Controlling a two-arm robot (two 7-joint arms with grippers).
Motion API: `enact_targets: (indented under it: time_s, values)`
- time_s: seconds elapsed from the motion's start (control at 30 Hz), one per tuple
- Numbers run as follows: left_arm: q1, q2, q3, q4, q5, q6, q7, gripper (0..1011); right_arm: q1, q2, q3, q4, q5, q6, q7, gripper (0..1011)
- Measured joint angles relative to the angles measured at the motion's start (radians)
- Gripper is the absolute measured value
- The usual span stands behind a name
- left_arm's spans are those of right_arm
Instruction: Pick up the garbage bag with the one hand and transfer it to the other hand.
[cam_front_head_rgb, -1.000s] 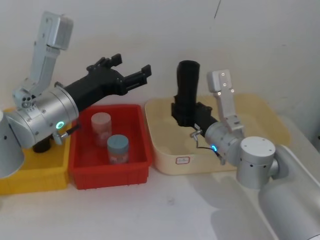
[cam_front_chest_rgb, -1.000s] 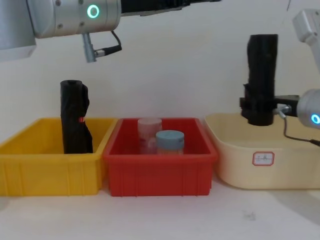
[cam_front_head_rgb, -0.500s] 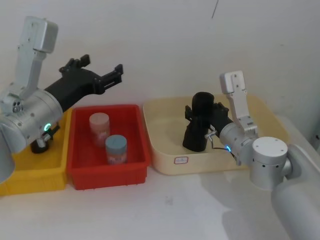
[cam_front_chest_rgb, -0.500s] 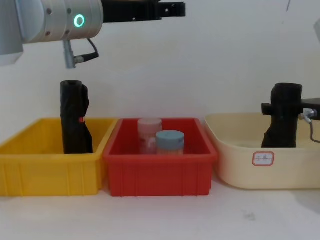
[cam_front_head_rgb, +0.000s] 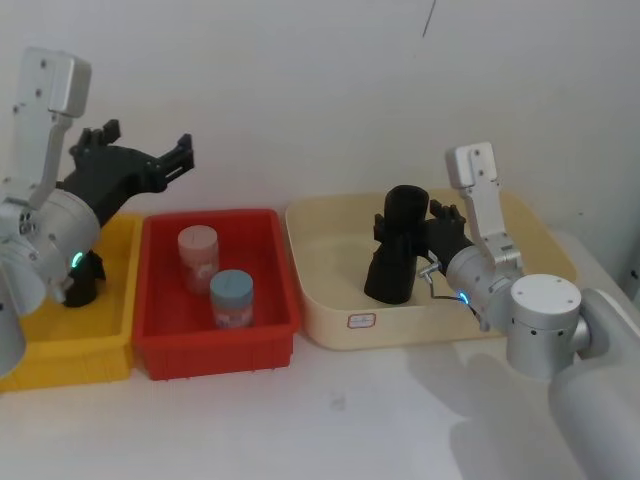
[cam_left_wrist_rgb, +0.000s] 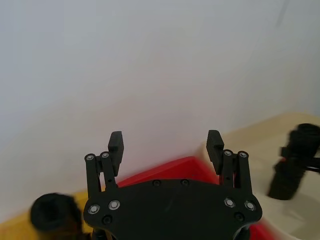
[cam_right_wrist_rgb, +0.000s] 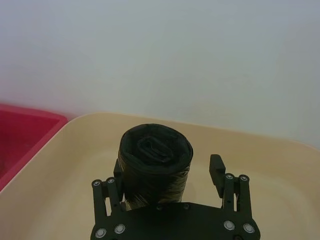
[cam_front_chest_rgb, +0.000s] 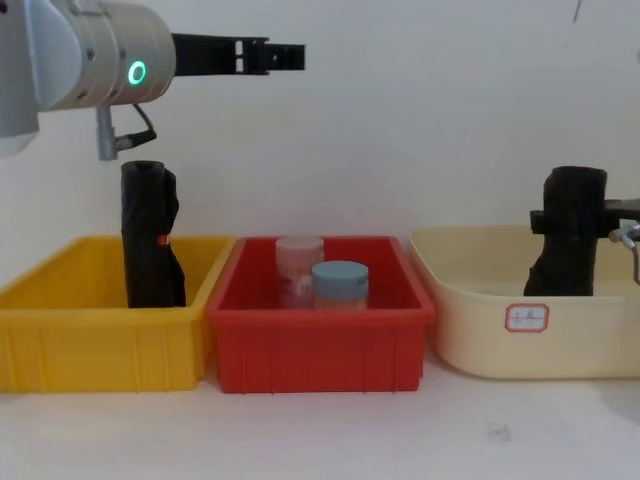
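Right gripper (cam_right_wrist_rgb: 167, 168): jaws are spread, set either side of the garbage bag (cam_front_head_rgb: 397, 250). A clear gap is seen between the roll and one finger (cam_right_wrist_rgb: 216, 167); whether the other finger touches cannot be told. The bag, a cylinder of crinkled glossy black plastic, is stood on end on the floor of the cream bin (cam_front_head_rgb: 330, 300), a smooth tub with rounded corners; its top rises above the rim.

Left gripper (cam_left_wrist_rgb: 165, 145): jaws are spread wide with nothing between them, held high above the back of the yellow bin (cam_front_head_rgb: 70, 355) and red bin (cam_front_head_rgb: 220, 345), both hard plastic with ribbed sides. A second black roll (cam_front_chest_rgb: 150, 240) with a red spot is stood in the yellow bin. Two round lidded jars, one pink (cam_front_head_rgb: 199, 250), one blue-capped (cam_front_head_rgb: 232, 295), are in the red bin
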Motion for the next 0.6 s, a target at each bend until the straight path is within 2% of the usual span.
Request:
enact_targets:
  time_s: [0.4, 0.6]
  values:
    - [0.008, -0.025, -0.018, 0.036, 0.076, 0.018, 0.140, 1001, -0.005, 0.004, 0.003, -0.012, -0.002, 0.005, 0.001, 1000]
    - [0.008, -0.034, -0.025, 0.054, 0.103, 0.023, 0.187, 1000, -0.029, 0.016, 0.006, -0.084, 0.004, 0.023, 0.023, 1000]
